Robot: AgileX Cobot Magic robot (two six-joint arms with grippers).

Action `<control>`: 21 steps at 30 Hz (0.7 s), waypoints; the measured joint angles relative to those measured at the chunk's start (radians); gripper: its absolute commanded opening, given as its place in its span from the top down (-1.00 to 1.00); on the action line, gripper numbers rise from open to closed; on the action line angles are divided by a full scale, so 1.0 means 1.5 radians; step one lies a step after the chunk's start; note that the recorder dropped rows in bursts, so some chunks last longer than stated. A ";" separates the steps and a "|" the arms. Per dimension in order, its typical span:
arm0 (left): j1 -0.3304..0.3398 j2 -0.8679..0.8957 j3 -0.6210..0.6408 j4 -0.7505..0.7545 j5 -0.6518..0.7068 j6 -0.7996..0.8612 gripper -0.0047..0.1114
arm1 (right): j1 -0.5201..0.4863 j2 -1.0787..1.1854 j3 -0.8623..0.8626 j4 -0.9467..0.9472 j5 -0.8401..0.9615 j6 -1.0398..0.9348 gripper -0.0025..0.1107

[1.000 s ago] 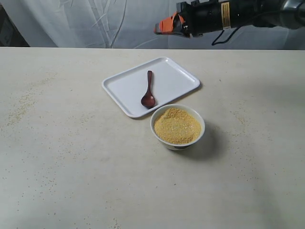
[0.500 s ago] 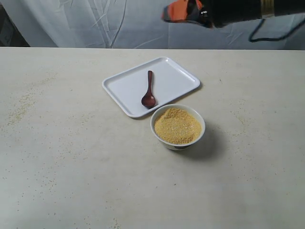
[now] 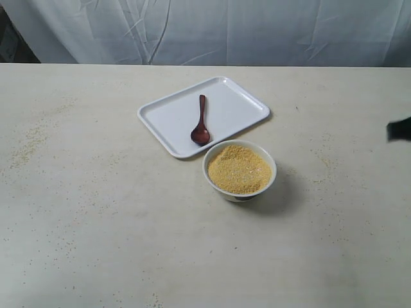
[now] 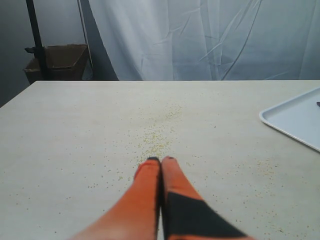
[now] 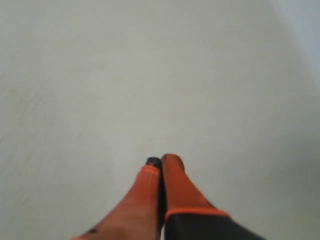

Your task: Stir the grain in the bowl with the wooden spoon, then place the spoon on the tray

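Since the earlier frame the right pincer [image 5: 161, 161] has left its place high above the far side of the counter [image 3: 96, 224]. In the exterior view only a dark fragment [image 3: 399, 130] shows at the right margin, and what it belongs to cannot be told.

Right pincer: orange fingers pressed together, nothing between them, over bare counter. None of the task's things lie near its tips.

Left pincer [image 4: 161, 161]: fingers likewise pressed together and empty, well above the counter. Loose granules [image 4: 159, 141] are scattered just beyond its tips. One corner of the tray [image 4: 295, 120] lies well apart from it, ahead and off to one side. A white curtain [image 4: 200, 35] hangs behind the counter's far edge.

Task items, exterior view: the wooden spoon [image 3: 201, 122] lies flat on the tray, oval end toward the bowl [image 3: 271, 174], well apart from both pincers. The bowl stands just beside the tray's near edge, apart from the spoon. The grain [image 3: 239, 170] fills it in a low heap.
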 measured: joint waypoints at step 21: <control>0.000 0.000 0.000 0.000 0.000 0.000 0.92 | 0.002 -0.584 0.191 0.703 -0.163 -0.735 0.97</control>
